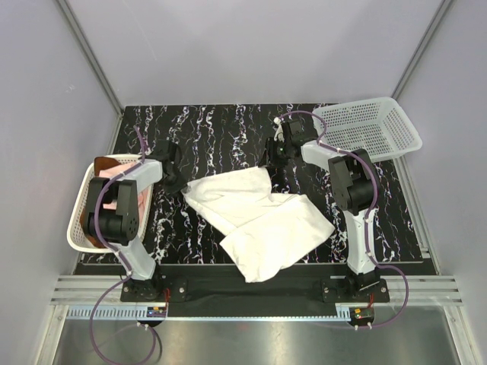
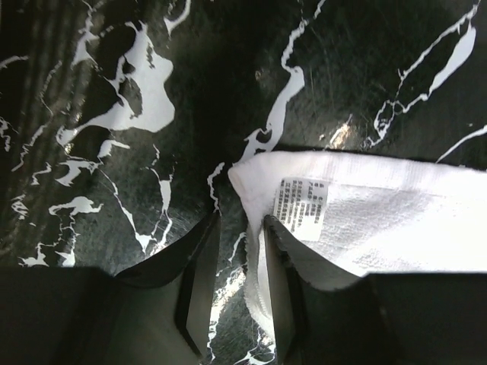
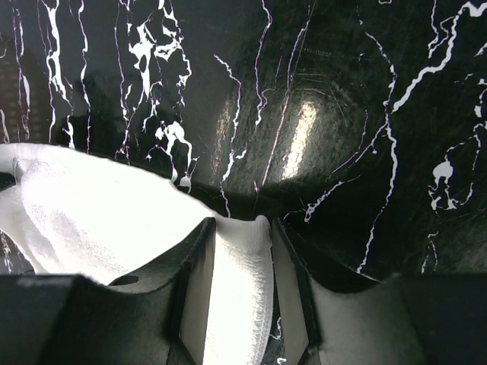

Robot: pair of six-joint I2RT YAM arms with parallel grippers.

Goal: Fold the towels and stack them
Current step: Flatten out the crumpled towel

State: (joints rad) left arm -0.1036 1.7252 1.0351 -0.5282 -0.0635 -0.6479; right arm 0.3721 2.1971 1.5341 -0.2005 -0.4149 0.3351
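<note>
White terry cloth towel [image 1: 262, 220] spread over black marbled tabletop [image 1: 228, 129], one corner lying between right gripper [image 3: 243, 228] fingers, labelled corner left loose beside parted left gripper [image 2: 240, 228].

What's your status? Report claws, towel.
Left claw open at white towel corner. Right claw part open around white towel. Towel rumpled, unfolded. Nothing atop it.

left gripper [image 2: 240, 228] low, jaws parted, right gripper [image 3: 242, 228] low, parted around white towel [image 3: 91, 213]

A black, white-veined marble-patterned table [image 1: 228, 129] is overlaid at its middle by a rumpled white terry towel [image 1: 259, 217], with a white plastic mesh basket [image 1: 373, 129] set at its far right corner and a second white mesh basket [image 1: 78, 211] at its left edge.
</note>
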